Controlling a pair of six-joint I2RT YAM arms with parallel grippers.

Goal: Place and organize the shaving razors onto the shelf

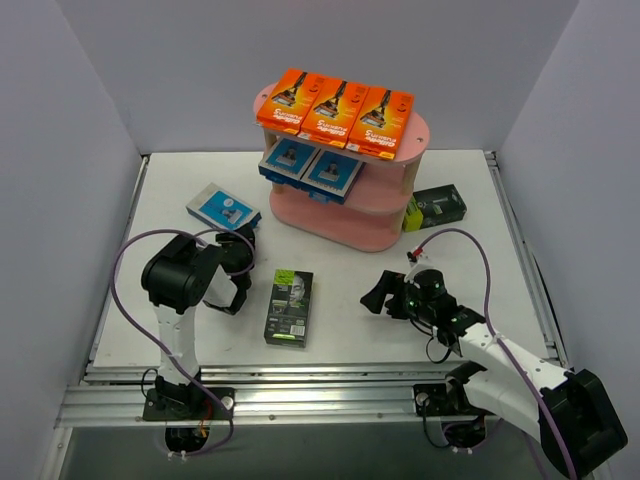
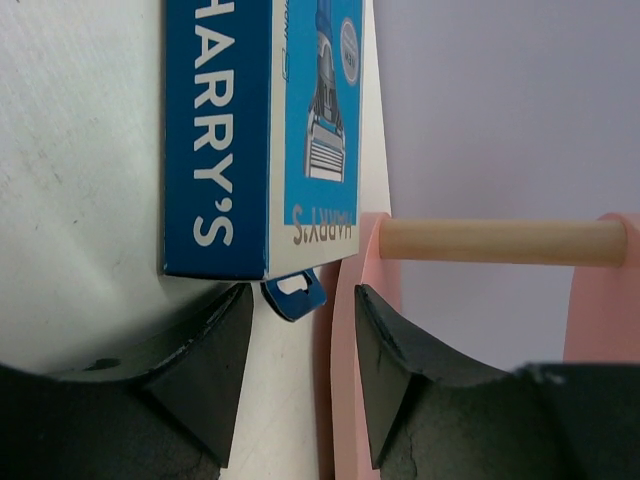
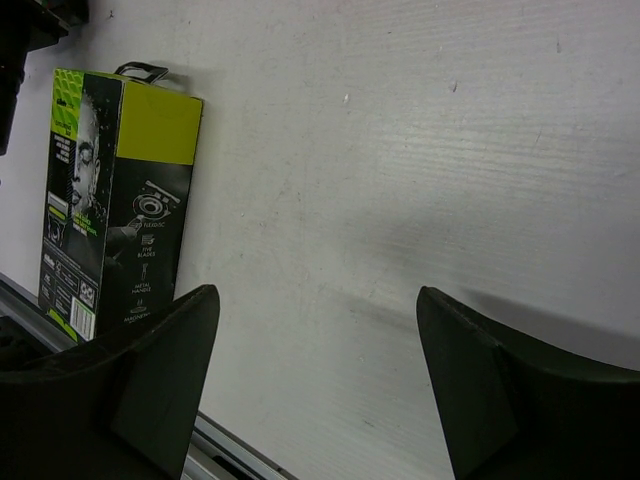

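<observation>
The pink three-tier shelf [image 1: 345,230] holds three orange razor packs [image 1: 335,108] on its top board and two blue-and-white ones [image 1: 310,170] on the middle board. Another blue-and-white pack [image 1: 223,207] lies flat on the table left of the shelf. My left gripper [image 1: 243,242] is just short of its near end and open; the pack [image 2: 260,140] and its hang tab [image 2: 295,297] lie just ahead of the fingertips, nothing between them. A black-and-lime pack [image 1: 289,306] lies on the table between the arms. My right gripper [image 1: 372,298] is open to its right, empty.
A second black-and-lime pack [image 1: 437,207] leans by the shelf's right end. In the left wrist view the shelf's pink board edge [image 2: 345,380] and a wooden post [image 2: 500,240] are close on the right. The right wrist view has the black-and-lime pack [image 3: 115,200] at its left.
</observation>
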